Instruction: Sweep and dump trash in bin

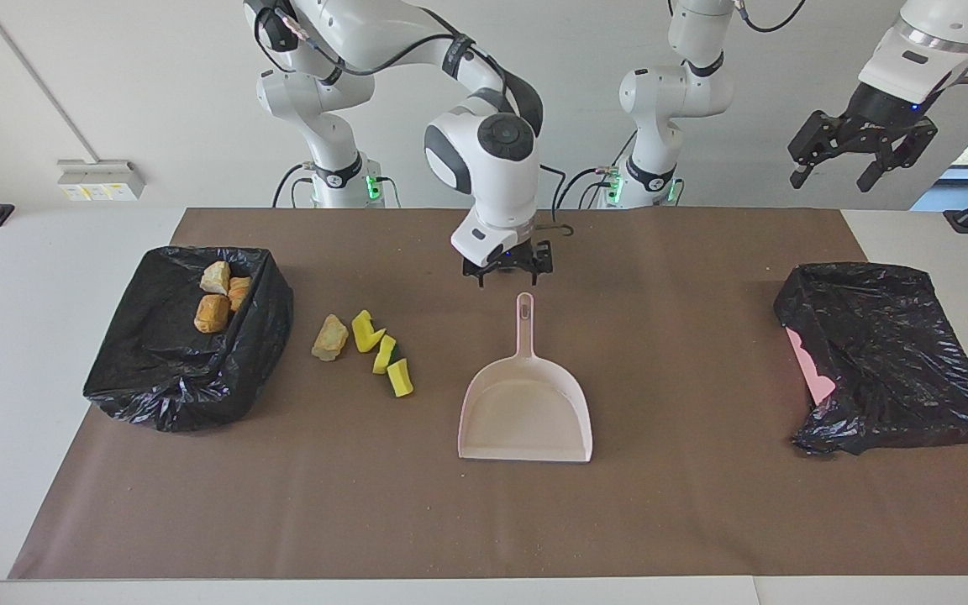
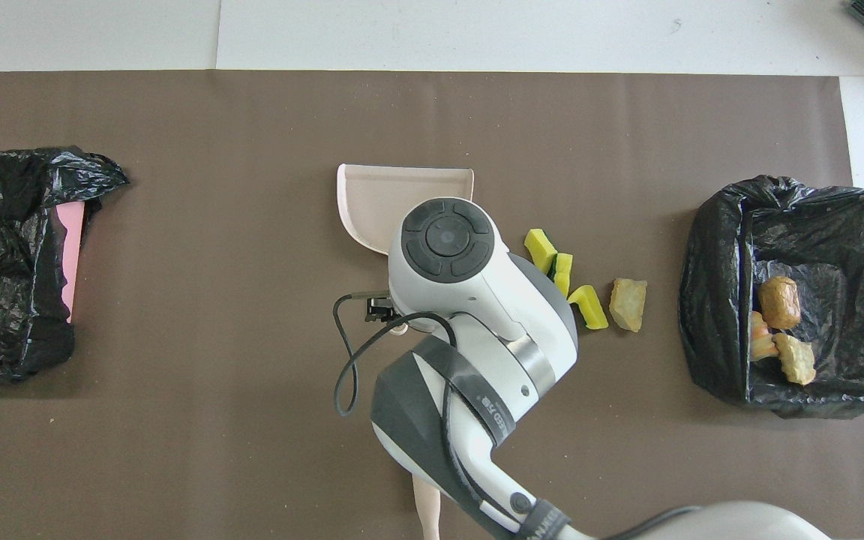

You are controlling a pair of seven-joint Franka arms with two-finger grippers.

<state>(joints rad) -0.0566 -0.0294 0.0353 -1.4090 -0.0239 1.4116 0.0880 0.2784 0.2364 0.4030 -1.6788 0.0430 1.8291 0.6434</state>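
Note:
The pale pink dustpan point(image 1: 526, 412) lies flat on the brown mat, handle toward the robots, and nothing holds it. My right gripper point(image 1: 507, 269) hangs open just over the tip of that handle, apart from it. Trash on the mat between dustpan and bin: a tan lump point(image 1: 329, 338) and three yellow sponge wedges point(image 1: 383, 353). From overhead the wedges point(image 2: 588, 306) and the lump point(image 2: 628, 304) lie beside the dustpan point(image 2: 394, 195). The black-bagged bin point(image 1: 156, 386) at the right arm's end holds three brown and tan pieces point(image 1: 212, 313). My left gripper point(image 1: 833, 175) waits open, high over its own end.
A second black-bagged bin point(image 1: 887, 353) with a pink side showing sits at the left arm's end, also seen from overhead point(image 2: 4, 255). A pale stick-like handle point(image 2: 426, 510) lies near the robots' edge. Fine crumbs dot the mat point(image 1: 702, 521).

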